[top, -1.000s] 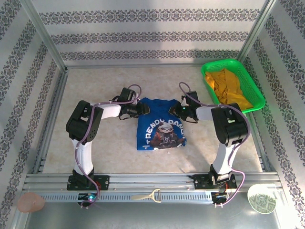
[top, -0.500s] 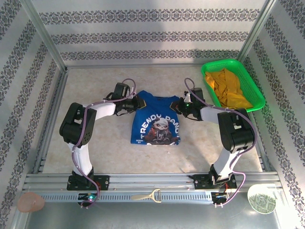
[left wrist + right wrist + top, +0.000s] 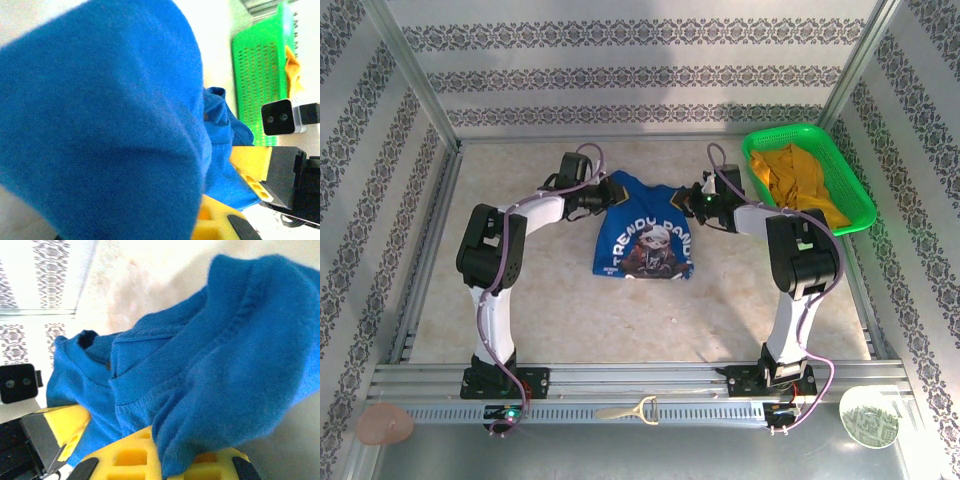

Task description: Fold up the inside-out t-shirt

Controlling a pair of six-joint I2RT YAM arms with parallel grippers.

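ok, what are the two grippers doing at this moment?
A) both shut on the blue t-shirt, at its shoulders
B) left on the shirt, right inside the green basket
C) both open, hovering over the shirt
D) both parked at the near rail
A: in the top view the left gripper and the right gripper sit at the shoulders of the t-shirt, and each wrist view shows blue cloth pinched between the yellow fingers.

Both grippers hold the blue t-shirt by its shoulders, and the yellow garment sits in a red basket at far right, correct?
The basket is green, not red; the top external view shows it. Otherwise right: the left gripper and right gripper hold the blue t-shirt by its shoulders, and the yellow garment sits in that basket.
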